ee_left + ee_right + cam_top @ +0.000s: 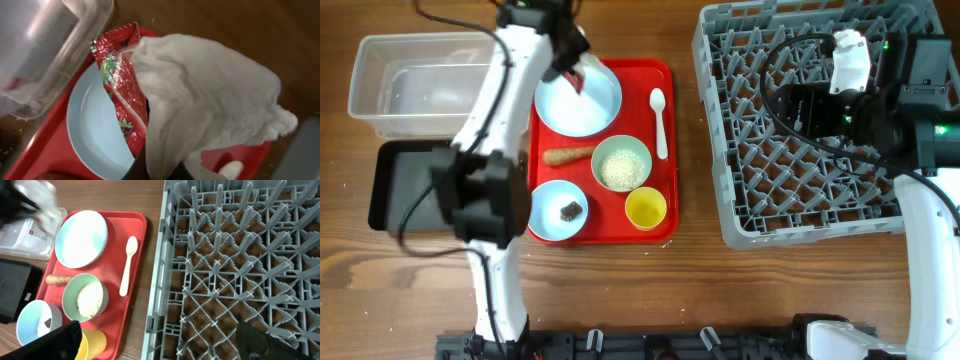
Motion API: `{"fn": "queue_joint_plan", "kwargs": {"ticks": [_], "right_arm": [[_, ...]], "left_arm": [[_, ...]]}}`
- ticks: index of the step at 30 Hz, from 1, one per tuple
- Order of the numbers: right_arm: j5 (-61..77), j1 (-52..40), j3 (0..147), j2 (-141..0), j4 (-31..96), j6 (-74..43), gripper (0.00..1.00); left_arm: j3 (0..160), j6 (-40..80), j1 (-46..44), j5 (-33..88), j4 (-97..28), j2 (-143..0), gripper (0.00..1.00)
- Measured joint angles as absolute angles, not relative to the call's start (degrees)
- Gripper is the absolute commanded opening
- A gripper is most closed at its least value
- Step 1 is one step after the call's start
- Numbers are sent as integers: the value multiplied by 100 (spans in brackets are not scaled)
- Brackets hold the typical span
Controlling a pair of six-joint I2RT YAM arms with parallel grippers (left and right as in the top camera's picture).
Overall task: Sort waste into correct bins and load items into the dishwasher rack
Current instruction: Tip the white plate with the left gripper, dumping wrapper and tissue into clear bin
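While the left gripper (570, 70) pinches the crumpled white tissue (210, 105) and red crinkled snack wrapper (122, 85) together above the pale blue round plate (582, 108), the smart play is to lift clear, then release squarely over the nearby clear plastic tub (380, 95). The right gripper (157, 327) hangs empty, jaws apart, over the grey lattice rack (240, 255).

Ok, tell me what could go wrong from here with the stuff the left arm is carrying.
1. The left fingers seem to pinch the wrapper and tissue together. Either could slip out and land on the plate or the red tray.
2. Both hang in one grasp, so they would likely drop into the same bin, though the clear bin and black bin may be meant for different waste.
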State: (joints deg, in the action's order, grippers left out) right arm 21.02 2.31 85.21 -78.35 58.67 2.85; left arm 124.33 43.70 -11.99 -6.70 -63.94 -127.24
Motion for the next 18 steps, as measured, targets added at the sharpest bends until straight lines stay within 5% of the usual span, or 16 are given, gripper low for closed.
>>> {"fn": "queue_joint_plan", "kwargs": {"ticks": [6,8,9,10,11,12,18], "right_arm": [[2099,231,8517,-7835,5867,239,100],[2099,231,8517,-7835,5841,226,100],[2102,231,8517,-7835,5813,217,100],[2102,231,8517,-7835,5806,215,100],[2099,231,8517,-7835,5804,215,100],[2099,231,8517,-7835,5802,215,100],[2099,231,8517,-7835,5784,174,100]], "left_arm": [[12547,4331,-1,-991,-6364,-11970,4],[12547,4331,403,-1070,-6261,-12130,13],[12547,4327,580,-1092,-6239,-12256,37],[12547,4313,722,-1114,-6235,-12411,77],[12547,4274,825,-1129,-6237,-12599,92],[12547,4257,867,-1133,-6239,-12728,100],[12532,3736,884,-1131,-6208,-13017,100]]}}
